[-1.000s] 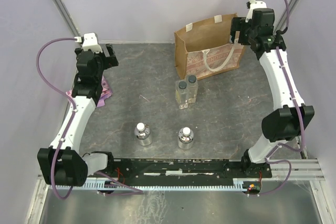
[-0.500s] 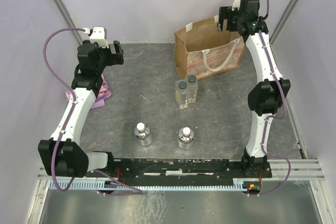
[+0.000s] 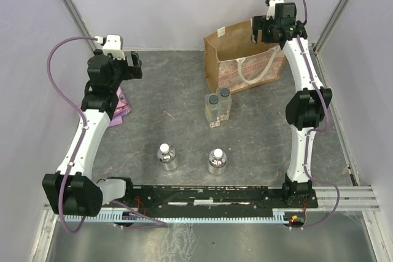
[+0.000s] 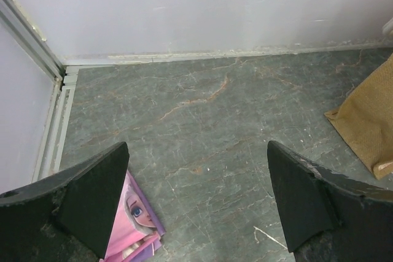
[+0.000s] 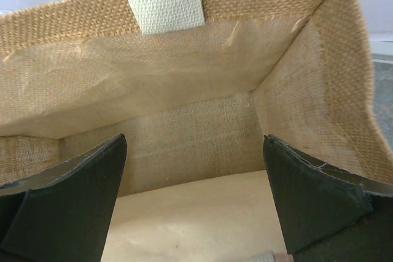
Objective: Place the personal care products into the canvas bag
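right gripper (image 5: 194, 151) hangs over the open bag (image 5: 184, 90), jaws wide apart, empty. left gripper (image 4: 196, 157), also spread and empty, hovers near the pink packet (image 4: 132, 225). tall bottles (image 3: 218, 108) stand side by side in front of the bag; round bottles (image 3: 166, 156) (image 3: 217, 160) (white caps) sit apart, nearer the bases.

flat pink packet (image 4: 135, 219) on grey tabletop (image 4: 202, 127)

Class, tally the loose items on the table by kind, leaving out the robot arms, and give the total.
Tall clear rectangular bottles with dark caps: 2
Short round silvery bottles with white caps: 2
Tan canvas bag with white loop handles: 1
Flat pink packet: 1
Total: 6
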`<state>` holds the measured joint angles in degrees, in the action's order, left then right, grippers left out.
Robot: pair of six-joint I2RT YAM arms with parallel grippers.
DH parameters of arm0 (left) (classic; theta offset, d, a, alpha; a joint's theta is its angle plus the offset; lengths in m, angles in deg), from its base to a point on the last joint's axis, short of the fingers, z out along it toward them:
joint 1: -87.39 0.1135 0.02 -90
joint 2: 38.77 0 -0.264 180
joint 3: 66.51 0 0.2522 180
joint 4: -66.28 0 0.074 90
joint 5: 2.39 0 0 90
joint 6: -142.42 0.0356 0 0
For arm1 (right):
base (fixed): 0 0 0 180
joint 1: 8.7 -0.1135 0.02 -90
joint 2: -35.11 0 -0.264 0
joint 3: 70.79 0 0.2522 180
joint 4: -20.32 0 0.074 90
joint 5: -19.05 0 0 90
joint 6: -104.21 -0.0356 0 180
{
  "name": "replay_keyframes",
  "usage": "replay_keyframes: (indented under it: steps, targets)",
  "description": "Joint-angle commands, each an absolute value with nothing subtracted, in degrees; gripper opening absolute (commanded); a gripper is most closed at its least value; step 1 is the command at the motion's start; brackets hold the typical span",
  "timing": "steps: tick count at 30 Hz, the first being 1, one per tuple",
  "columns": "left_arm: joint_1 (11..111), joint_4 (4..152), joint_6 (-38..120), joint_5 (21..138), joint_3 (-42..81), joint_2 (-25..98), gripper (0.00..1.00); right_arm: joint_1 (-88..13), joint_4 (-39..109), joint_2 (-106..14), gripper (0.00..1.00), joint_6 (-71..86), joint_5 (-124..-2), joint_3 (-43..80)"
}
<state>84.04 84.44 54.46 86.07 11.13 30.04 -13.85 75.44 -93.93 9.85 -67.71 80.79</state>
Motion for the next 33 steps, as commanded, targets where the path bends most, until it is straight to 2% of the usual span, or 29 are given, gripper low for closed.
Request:
replay_keyframes:
  steps: [1,15,23,33]
  targets:
    - [83.88,83.80,57.49,87.00,11.05,28.30,1.00,-14.04,74.63,-94.29,1.00,11.17,-66.04,82.63]
    - [83.88,83.81,58.12,85.50,12.97,31.63,0.99,-14.02,76.84,-86.65,1.00,10.73,-65.74,78.98]
    - [83.88,82.88,58.30,84.42,10.64,31.72,1.00,-14.06,82.27,-81.55,1.00,-0.72,-73.48,77.24]
    - [83.90,83.06,58.44,81.75,10.62,33.03,1.00,-14.02,94.33,-82.96,1.00,-9.09,-77.89,79.51]
